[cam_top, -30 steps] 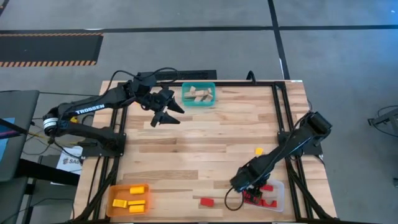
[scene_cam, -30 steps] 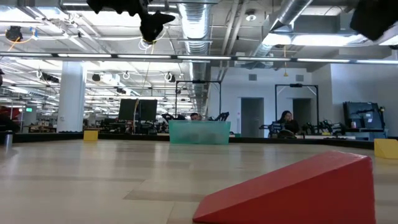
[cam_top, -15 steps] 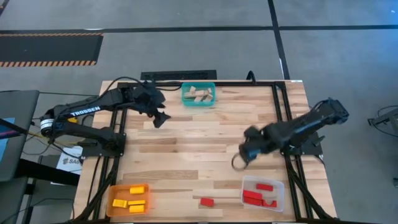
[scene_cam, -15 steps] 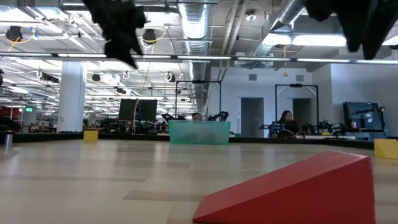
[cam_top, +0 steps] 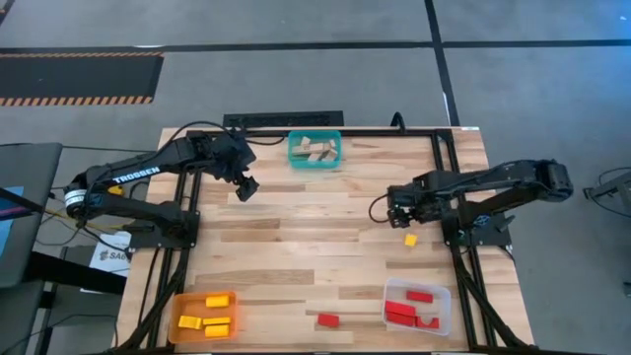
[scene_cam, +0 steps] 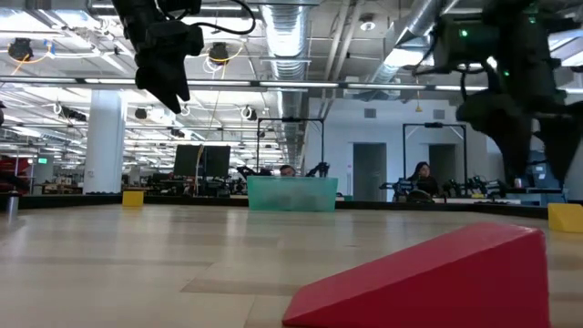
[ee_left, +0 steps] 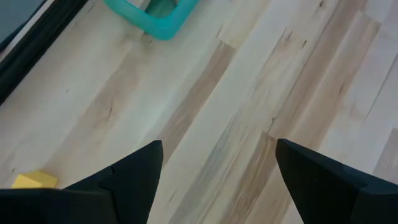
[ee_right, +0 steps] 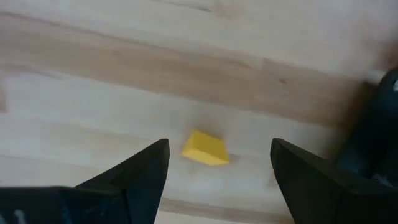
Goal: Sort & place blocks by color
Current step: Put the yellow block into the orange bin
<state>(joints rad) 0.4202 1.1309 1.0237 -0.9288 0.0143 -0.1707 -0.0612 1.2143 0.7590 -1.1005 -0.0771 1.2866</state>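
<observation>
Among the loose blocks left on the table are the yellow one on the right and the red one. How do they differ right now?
The yellow block is a small chunk; the red block is a longer wedge, sloped in the low view. The yellow block lies mid-table on the right, with the open right gripper above and beside it; the red block lies near the front edge, left of the clear bin, with no gripper near. Both rest on bare wood, outside any bin.

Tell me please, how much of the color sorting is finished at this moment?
Mostly done. The teal bin holds tan blocks, the orange bin yellow ones, the clear bin red ones. In hand: nothing; the right gripper, open, hovers over a loose yellow block; the left gripper is open and empty near the teal bin. Left: that yellow block, another yellow one at the back left, and a red block on the table.
</observation>
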